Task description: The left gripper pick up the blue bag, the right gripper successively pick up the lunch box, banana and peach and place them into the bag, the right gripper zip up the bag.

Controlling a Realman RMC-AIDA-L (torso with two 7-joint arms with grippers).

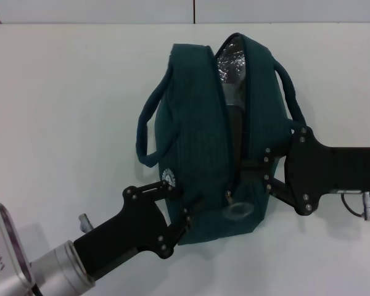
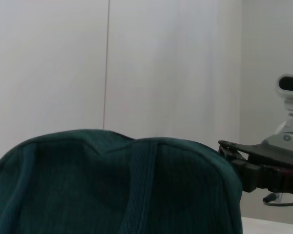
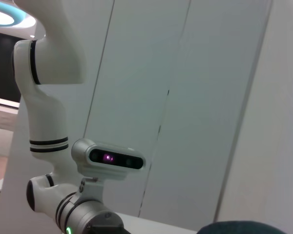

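A white table [image 1: 61, 111] fills the head view. On it, at centre, stands the largest object: the blue bag [image 1: 200, 142], a dark teal soft fabric lunch bag with two rolled handles, its long axis running away from me. The zipper line runs along the top. It looks closed at the near end, where a metal ring pull [image 1: 237, 209] hangs, and gapes open at the far end, showing crinkled silver lining. I cannot see a lunch box, banana or peach anywhere on the table; whether they are inside the bag is hidden from me.

My left gripper [image 1: 184, 206], a black two-finger claw on a silver cylindrical wrist, reaches in from the near left, its fingers half open and closing on the fabric of the bag's near left corner.

My right gripper [image 1: 258, 172], an all-black claw with screw-studded links, comes in from the right and presses against the bag's right side beside the zipper. Its fingertips are buried in the fabric, almost together.

The ring pull lies just nearer me than my right fingers, and I judge the zip must travel from there along the bag's length to the far end.
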